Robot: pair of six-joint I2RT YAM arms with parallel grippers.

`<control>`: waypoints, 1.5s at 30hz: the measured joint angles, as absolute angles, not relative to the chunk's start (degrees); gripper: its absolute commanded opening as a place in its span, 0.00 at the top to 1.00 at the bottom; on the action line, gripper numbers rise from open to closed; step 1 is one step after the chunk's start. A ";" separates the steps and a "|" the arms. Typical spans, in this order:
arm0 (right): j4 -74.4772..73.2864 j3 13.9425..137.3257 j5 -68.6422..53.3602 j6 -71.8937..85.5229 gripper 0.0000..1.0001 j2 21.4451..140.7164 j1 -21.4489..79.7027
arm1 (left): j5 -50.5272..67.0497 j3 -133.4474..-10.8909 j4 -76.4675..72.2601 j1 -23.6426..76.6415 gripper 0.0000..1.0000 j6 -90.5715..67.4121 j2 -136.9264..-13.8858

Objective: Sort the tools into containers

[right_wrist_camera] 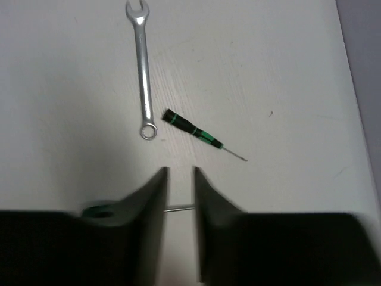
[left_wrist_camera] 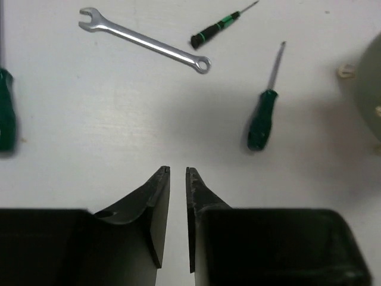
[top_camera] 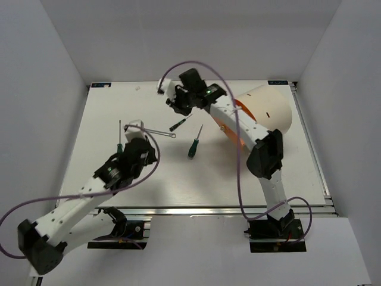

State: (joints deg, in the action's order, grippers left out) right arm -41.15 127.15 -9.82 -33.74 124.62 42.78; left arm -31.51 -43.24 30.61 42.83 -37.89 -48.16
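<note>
The silver wrench [top_camera: 159, 132] lies mid-table between the arms; it also shows in the left wrist view [left_wrist_camera: 143, 42] and the right wrist view [right_wrist_camera: 143, 65]. A small black-and-green screwdriver [top_camera: 178, 124] [left_wrist_camera: 217, 30] [right_wrist_camera: 190, 128] lies by its ring end. A larger green screwdriver [top_camera: 194, 145] [left_wrist_camera: 264, 113] lies nearer me. A third [top_camera: 119, 136] [left_wrist_camera: 6, 113] lies left of my left gripper [top_camera: 138, 138] [left_wrist_camera: 177, 173], which is nearly shut and empty, just short of the wrench. My right gripper [top_camera: 177, 107] [right_wrist_camera: 180, 173] hovers nearly shut and empty; a shaft on the table shows behind its gap.
The cream-white drum [top_camera: 268, 110] lies on its side at the back right, its orange face turned toward the tools, with the right arm crossing in front of it. Its edge shows in the left wrist view [left_wrist_camera: 369, 77]. White walls enclose the table on three sides.
</note>
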 measured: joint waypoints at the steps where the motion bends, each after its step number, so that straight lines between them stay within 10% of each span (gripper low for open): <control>1: -40.73 126.26 -11.33 -31.16 0.43 122.10 41.76 | -27.57 -44.16 28.18 39.07 0.71 -34.98 -51.75; 7: -36.47 125.78 -26.28 -21.04 0.26 104.84 32.18 | -4.69 -54.43 19.46 19.00 0.13 -21.26 -72.79; 11: -31.44 123.79 -41.30 -14.92 0.27 95.09 19.73 | 7.57 -69.78 19.55 16.71 0.02 -13.04 -89.25; 30: -21.89 92.25 -66.11 -4.03 0.26 77.93 -7.75 | 11.42 -87.11 21.28 22.35 0.10 9.28 -117.95; 45: -17.98 85.10 -70.30 -1.50 0.26 73.25 -11.18 | -3.88 -89.73 17.52 26.37 0.42 8.27 -123.92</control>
State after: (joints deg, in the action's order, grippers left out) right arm -17.98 85.10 -70.30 -1.50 73.25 -11.18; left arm -3.88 -89.73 17.52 26.37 8.27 -123.92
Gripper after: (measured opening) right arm 0.736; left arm 0.663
